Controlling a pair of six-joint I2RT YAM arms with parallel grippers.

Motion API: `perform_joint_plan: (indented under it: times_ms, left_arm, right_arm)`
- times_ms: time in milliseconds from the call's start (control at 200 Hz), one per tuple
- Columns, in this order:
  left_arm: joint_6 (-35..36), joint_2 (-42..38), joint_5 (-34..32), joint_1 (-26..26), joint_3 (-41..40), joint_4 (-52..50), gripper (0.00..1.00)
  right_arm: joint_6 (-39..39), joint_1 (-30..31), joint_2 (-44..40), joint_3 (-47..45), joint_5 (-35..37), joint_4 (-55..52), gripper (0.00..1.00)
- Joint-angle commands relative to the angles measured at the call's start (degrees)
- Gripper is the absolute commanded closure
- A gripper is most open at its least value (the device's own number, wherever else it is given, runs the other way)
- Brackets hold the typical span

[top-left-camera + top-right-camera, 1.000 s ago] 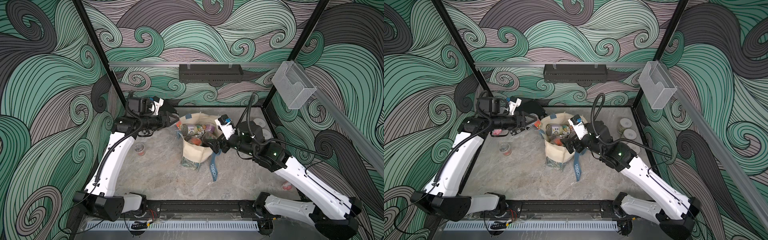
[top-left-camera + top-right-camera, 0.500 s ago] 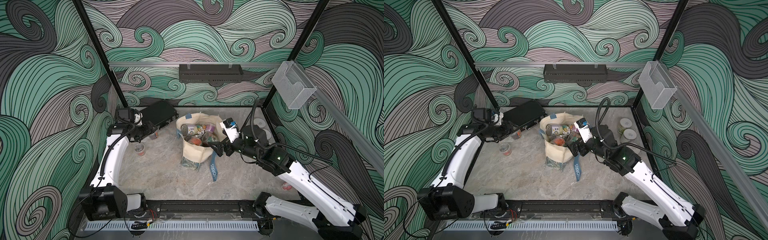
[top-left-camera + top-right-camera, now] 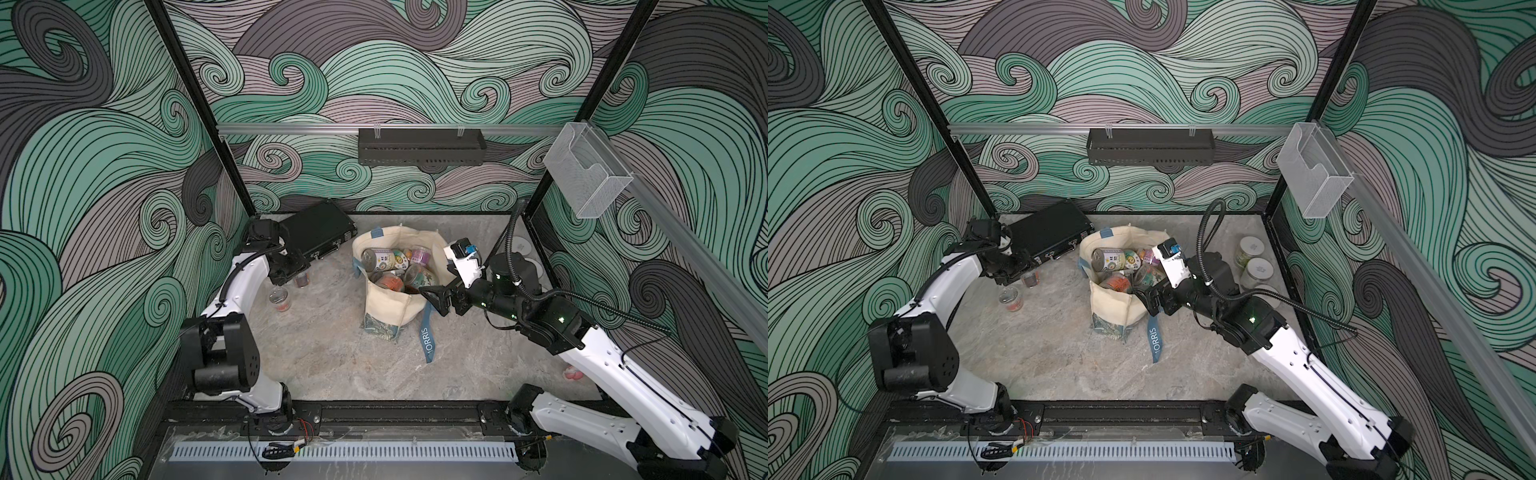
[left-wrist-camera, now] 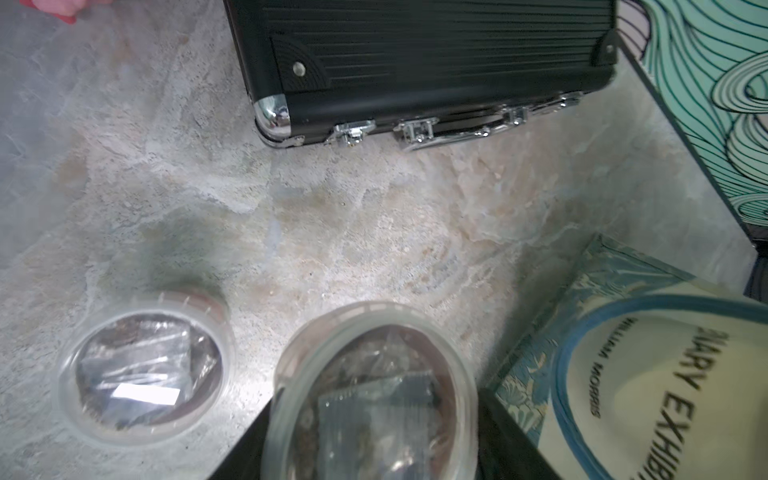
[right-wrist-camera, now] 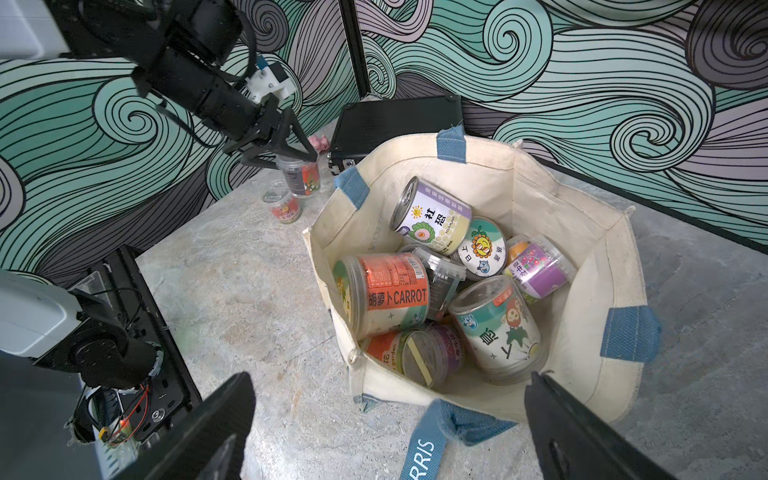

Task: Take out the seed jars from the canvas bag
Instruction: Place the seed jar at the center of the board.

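Note:
The cream canvas bag (image 3: 395, 309) (image 3: 1115, 301) stands open mid-table, and the right wrist view looks down into it (image 5: 552, 195). Several seed jars lie inside, among them an orange carrot-labelled one (image 5: 388, 293) and a silver-lidded one (image 3: 377, 259). My left gripper (image 3: 301, 273) (image 5: 293, 156) is shut on a small clear-lidded seed jar (image 4: 370, 395) (image 5: 300, 178), low over the table next to the black case. Another small jar (image 3: 279, 299) (image 4: 141, 368) stands beside it. My right gripper (image 3: 435, 297) (image 5: 390, 428) is open and empty at the bag's near rim.
A black hard case (image 3: 320, 226) (image 4: 415, 62) lies at the back left. Three white-lidded jars (image 3: 1258, 268) stand along the right wall. Pink lumps (image 5: 320, 143) sit near the case and at front right (image 3: 573, 374). The bag's blue strap (image 3: 428, 340) trails on the table.
My left gripper has carried the small jar from the bag's rim leftward and down beside the case. My right gripper has drifted slightly toward the bag's front rim, still open.

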Motion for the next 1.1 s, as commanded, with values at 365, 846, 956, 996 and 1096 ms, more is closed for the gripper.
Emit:
perform_joint_plan:
  times_ms: [365,846,956,996,1096]
  left_arm:
    - [-3.82,12.55,-4.32,0.06,4.49,6.72,0.5]
    - [-4.56,14.27,-5.64,0.04,-0.32,12.05,0.48]
    - [-4.57,14.07,-6.12,0.09,-1.55,11.75,0.45]
    - [-4.64,13.8,-6.55,0.02,-1.96,11.42,0.43]
    - [-4.77,12.46,-7.18,0.04,-2.21,9.87,0.32]
  right_arm:
    - [0.54,-1.06,-0.55,-0.38,-1.86,-0.47,0.01]
    - [0.63,-1.27,0.49,-0.37,-2.87,-0.22,0.01]
    - [0.78,-1.33,0.35,-0.44,-2.85,-0.27,0.01]
    - [0.8,-1.31,0.31,-0.55,-2.9,-0.16,0.01]
    - [0.98,-1.32,0.44,-0.83,-2.96,-0.15,0.01]
